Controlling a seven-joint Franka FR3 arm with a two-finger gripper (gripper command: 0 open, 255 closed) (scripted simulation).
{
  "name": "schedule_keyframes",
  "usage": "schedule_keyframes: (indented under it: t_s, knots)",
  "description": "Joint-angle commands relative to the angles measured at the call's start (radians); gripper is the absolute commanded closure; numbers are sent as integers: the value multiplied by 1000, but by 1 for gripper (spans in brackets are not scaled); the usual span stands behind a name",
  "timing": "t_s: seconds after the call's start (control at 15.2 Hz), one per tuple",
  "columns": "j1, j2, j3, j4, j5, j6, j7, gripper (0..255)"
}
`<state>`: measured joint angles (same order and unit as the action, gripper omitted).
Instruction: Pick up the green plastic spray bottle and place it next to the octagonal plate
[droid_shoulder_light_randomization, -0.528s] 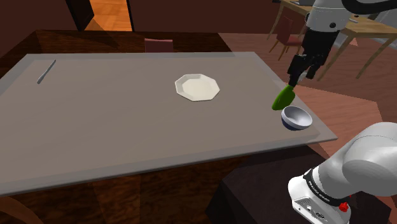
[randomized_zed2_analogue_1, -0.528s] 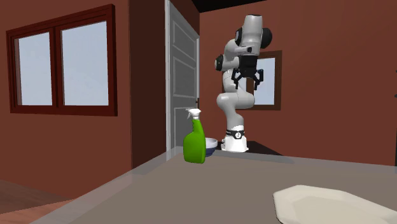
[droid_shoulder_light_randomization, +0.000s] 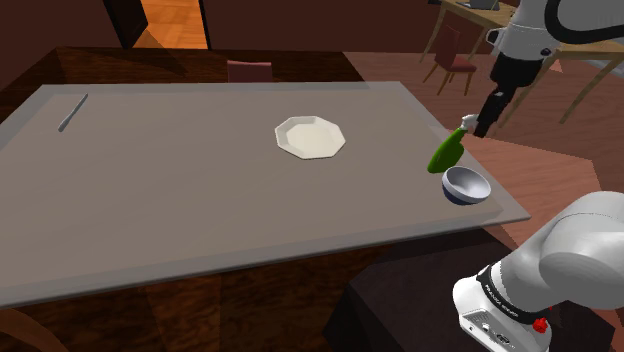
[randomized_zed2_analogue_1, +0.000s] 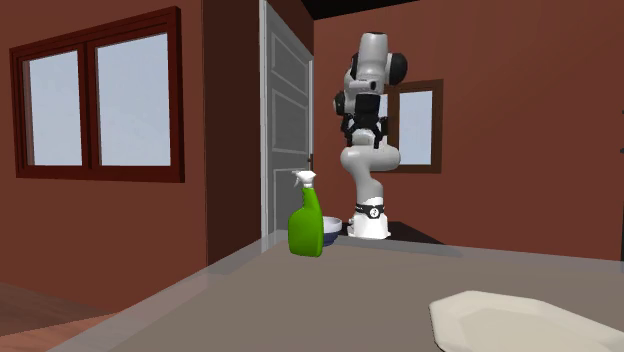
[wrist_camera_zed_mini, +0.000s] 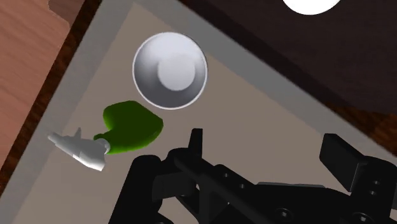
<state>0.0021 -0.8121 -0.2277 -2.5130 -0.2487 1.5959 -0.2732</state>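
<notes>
End effector (wrist_camera_zed_mini: 264, 141) wide open, empty, above bench (droid_shoulder_light_randomization: 150, 180) edge | spray bottle (droid_shoulder_light_randomization: 446, 152) upright beside bowl (droid_shoulder_light_randomization: 466, 186), near edge | plate (droid_shoulder_light_randomization: 310, 137) well apart, mid-bench

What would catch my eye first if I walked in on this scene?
Probably the bright green spray bottle, standing upright near the edge of the grey table, right beside a small bowl. Above that corner hangs a black claw, open and holding nothing. Further along the table lies a white eight-sided plate, well apart from the bottle.
</notes>
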Motion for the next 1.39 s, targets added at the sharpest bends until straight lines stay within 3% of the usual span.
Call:
schedule_keyframes:
  t_s: [0.0,0.53,0.92,1.32]
  knots:
    - [12,12,-62,-6,-54,42,-128,0]
    - [94,150,-334,52,-206,242,-609,0]
    - [225,328,-545,164,-204,399,-965,0]
    - [231,365,-586,113,-210,489,-969,0]
